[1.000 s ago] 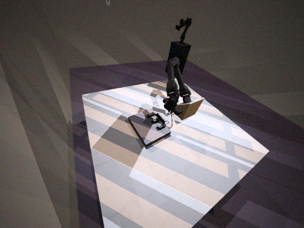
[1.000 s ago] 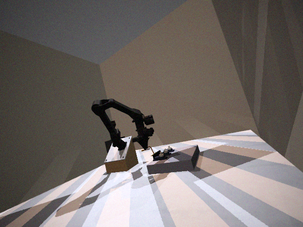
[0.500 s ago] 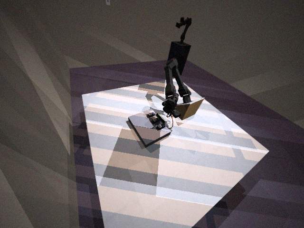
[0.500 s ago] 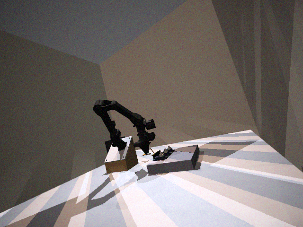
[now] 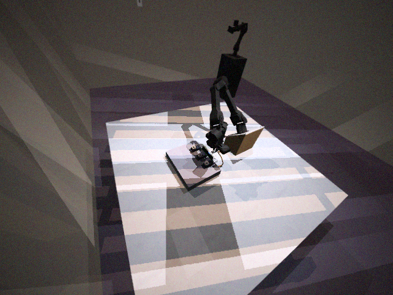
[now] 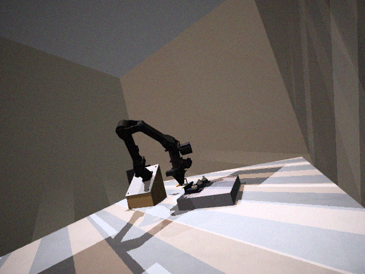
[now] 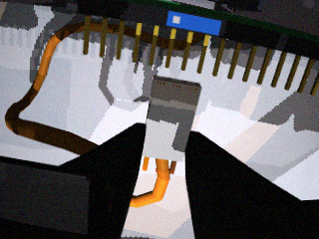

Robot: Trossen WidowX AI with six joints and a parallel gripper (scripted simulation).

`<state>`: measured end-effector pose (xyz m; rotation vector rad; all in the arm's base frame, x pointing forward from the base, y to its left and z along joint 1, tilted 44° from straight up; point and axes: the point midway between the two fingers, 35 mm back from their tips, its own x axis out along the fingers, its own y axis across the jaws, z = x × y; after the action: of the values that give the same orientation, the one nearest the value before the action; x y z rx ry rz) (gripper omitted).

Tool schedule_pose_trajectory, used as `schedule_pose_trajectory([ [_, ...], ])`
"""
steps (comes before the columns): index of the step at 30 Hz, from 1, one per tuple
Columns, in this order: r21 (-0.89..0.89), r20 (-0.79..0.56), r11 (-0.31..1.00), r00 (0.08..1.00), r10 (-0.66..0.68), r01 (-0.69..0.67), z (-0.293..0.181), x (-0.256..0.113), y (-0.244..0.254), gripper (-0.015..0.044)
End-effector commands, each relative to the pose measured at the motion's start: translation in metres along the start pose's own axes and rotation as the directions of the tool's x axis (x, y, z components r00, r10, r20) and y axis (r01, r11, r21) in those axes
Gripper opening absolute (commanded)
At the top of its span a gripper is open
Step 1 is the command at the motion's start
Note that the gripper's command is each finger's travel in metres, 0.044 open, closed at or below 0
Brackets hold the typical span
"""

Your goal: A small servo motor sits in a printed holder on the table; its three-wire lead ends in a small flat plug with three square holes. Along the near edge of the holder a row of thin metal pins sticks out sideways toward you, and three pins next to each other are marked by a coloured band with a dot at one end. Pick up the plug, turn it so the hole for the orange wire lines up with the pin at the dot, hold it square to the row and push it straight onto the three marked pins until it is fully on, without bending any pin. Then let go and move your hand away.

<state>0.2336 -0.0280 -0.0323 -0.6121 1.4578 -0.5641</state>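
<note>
My gripper (image 5: 216,150) (image 6: 182,184) (image 7: 165,136) is shut on the small flat plug (image 7: 171,112), which sticks out between the fingertips towards the pin row. The orange-brown lead (image 5: 221,159) (image 7: 48,57) loops from behind the plug, around the left in the wrist view. At the plug's rear an orange wire is on the left and a brown one on the right. A blue band (image 7: 199,25) with a white dot (image 7: 176,20) at its left end marks three metal pins (image 7: 185,57). A gap separates plug and pin tips; the plug is slightly left of them. Its holes are hidden.
The dark holder (image 5: 206,157) (image 6: 193,190) stands on a raised slab (image 5: 177,158) (image 6: 206,201). Unmarked pins (image 7: 120,45) (image 7: 249,65) extend on both sides of the marked ones. The arm's box-shaped base (image 5: 245,143) (image 6: 140,201) stands beside the slab.
</note>
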Motion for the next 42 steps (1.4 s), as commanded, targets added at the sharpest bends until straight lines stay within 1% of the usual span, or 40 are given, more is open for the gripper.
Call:
schedule_pose_trajectory([
  [1, -0.006, 0.000, 1.000, 1.000, -0.006, 0.006, 0.004, 0.001, -0.001, 0.0000],
  [34, -0.005, 0.001, 1.000, 1.000, -0.006, 0.006, 0.024, 0.000, -0.002, 0.0000],
  [42, -0.006, 0.001, 1.000, 1.000, -0.006, 0.006, 0.020, 0.003, -0.001, 0.0210],
])
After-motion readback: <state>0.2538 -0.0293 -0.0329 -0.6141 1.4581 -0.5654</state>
